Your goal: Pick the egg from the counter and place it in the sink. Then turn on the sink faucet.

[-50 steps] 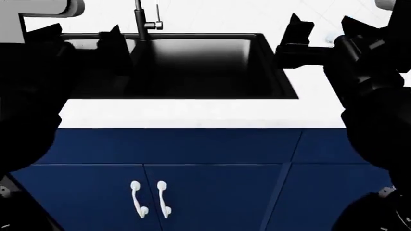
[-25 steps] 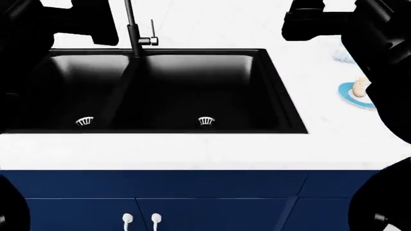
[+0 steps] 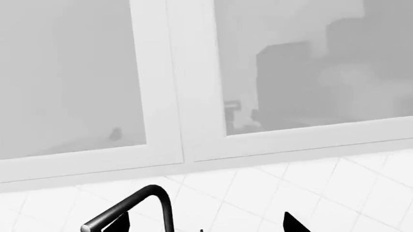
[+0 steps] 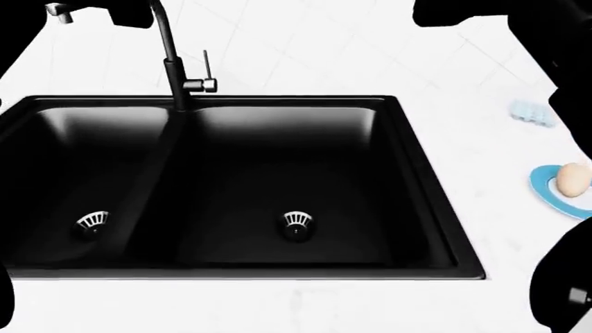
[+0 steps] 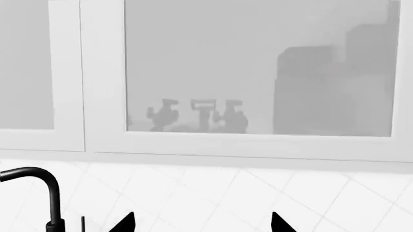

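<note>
Slid lower in the head view since half a second ago: sink (image 4: 434,194), faucet (image 4: 174,69), with egg (image 4: 573,179) now fully exposed. Egg on a blue dish (image 4: 545,189), near the counter's (image 4: 481,139) right edge, well apart from the sink. Pale blue ridged item (image 4: 534,112) behind it. Left hand (image 3: 205,226) and right hand (image 5: 201,223) both spread wide, grasping nothing, facing the tiled wall (image 5: 226,193) and window (image 5: 258,67) above the faucet.

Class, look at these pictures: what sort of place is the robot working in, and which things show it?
Most likely a kitchen: a black double-basin sink with a gooseneck faucet, a white counter, and an egg on a blue dish.
</note>
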Controlling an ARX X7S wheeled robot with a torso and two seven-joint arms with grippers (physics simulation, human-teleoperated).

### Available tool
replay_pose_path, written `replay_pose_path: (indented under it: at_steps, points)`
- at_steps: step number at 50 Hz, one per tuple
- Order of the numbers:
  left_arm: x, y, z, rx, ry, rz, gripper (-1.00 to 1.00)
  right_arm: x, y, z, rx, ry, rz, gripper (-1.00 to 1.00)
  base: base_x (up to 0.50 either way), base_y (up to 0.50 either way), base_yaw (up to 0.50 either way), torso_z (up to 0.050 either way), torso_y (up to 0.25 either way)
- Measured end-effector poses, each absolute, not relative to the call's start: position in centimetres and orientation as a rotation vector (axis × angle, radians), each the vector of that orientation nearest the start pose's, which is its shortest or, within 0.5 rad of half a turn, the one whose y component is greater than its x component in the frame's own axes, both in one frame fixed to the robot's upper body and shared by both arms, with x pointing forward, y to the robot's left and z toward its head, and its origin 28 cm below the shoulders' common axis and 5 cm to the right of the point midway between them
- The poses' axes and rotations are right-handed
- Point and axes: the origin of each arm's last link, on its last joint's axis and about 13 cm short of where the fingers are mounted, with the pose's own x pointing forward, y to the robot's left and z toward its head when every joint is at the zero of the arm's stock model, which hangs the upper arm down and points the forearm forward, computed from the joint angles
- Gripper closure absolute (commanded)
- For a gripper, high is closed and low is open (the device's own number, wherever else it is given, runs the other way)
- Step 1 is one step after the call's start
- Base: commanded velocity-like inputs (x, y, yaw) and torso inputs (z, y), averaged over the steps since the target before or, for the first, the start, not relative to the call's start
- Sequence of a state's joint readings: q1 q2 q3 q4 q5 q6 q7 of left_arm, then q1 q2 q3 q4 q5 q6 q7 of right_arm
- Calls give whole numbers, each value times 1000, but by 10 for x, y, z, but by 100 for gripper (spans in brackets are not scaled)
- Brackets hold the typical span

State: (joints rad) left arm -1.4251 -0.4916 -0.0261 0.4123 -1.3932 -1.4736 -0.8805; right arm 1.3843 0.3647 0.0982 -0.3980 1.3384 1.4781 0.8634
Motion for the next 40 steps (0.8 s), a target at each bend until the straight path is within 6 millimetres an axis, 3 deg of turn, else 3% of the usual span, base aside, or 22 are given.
replay_pose_path:
  at_steps: [14,17,28,40]
  points:
    - [235,244,377,101,-287,-34,-100,234,-122,376,12,-297,101,-100,71,0,0,7,0]
    - [249,242,376,77,-269,-36,-100,234,-122,377,13,-302,103,-100,0,0,0,0,0]
    - [329,235,370,-4,-207,-24,-100,235,-124,378,19,-312,105,-100,4,0,0,0,0]
    - [363,235,361,31,-205,15,-100,235,-124,377,26,-315,118,-100,487,-83,0,0,0]
